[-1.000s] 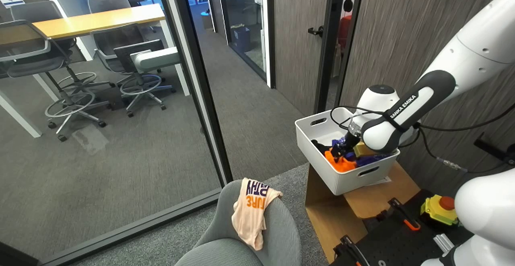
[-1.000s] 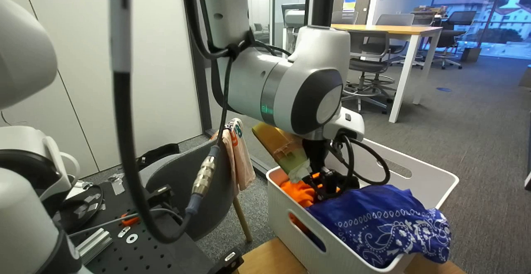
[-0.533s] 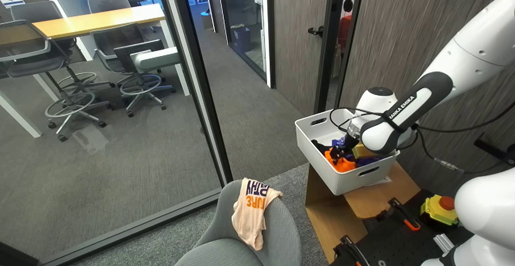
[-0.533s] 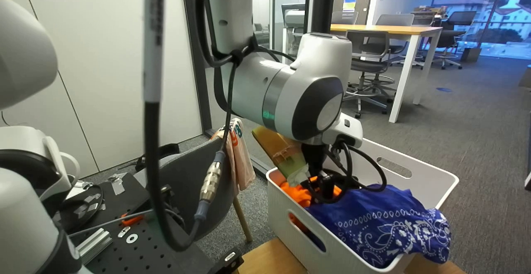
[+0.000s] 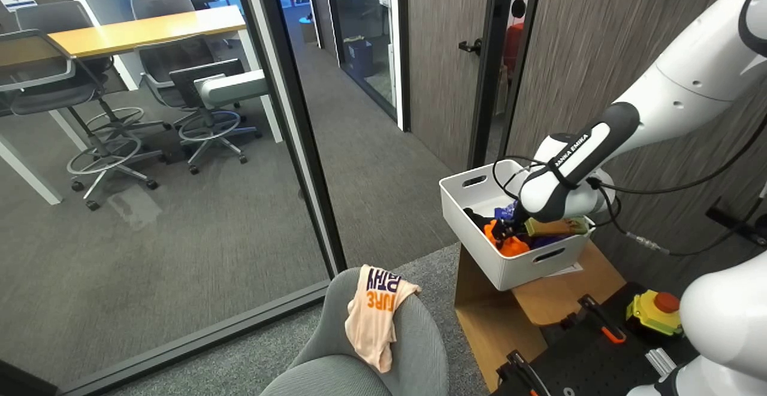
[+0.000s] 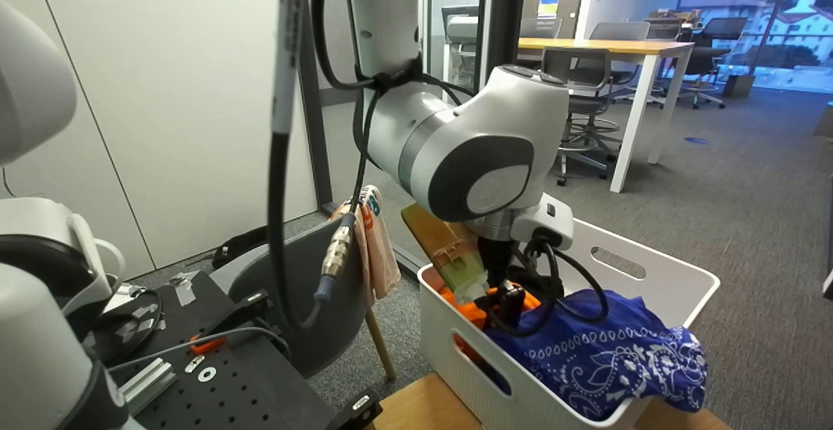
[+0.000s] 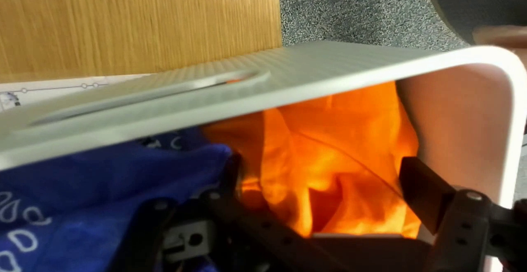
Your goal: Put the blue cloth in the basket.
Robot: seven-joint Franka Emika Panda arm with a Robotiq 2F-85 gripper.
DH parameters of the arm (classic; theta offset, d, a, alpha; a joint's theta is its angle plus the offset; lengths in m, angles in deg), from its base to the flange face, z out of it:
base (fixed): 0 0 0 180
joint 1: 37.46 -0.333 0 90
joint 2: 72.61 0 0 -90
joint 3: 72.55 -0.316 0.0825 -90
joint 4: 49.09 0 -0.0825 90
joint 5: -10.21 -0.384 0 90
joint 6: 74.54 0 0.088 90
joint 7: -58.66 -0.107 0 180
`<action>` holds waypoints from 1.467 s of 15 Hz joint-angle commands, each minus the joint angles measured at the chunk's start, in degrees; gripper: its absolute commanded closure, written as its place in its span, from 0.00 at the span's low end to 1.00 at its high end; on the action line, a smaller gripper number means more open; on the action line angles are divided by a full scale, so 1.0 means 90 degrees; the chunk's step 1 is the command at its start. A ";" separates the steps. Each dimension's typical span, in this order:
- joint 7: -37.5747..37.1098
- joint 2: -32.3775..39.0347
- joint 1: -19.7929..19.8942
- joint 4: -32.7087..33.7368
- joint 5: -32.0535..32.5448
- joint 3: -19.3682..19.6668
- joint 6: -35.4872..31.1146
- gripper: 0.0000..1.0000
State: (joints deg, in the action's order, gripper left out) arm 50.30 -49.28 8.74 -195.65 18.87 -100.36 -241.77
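The blue cloth with white patterns lies in the white basket. Part of it hangs over the near rim in that exterior view. It also shows at the left in the wrist view. An orange cloth lies beside it in the basket and shows in both exterior views. My gripper is open inside the basket, its fingers wide apart over the orange cloth. The left finger is beside the edge of the blue cloth. Whether the fingers touch the cloths cannot be told. The gripper is partly hidden by cables.
The basket stands on a wooden stand. A grey chair with a peach cloth over its back is nearby. A yellow-green block sits at my wrist, over the basket rim. Cables hang from the arm. A glass wall borders the area.
The arm's wrist has lowered and tilted, and the hanging cable has swung. The gripper stays in the basket over the orange cloth. The cloths and basket show no clear movement.
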 commanded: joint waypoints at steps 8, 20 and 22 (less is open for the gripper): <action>0.1743 -0.0317 -0.1604 0.0129 -0.2183 0.1174 0.0122 0.87; 0.3555 -0.0680 -0.1221 0.0226 -0.4256 0.0584 0.0896 0.90; 0.4032 -0.0845 -0.0682 0.0262 -0.4755 0.0094 0.1277 0.90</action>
State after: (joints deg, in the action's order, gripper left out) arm 79.82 -53.11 -3.46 -193.59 -17.24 -93.88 -236.04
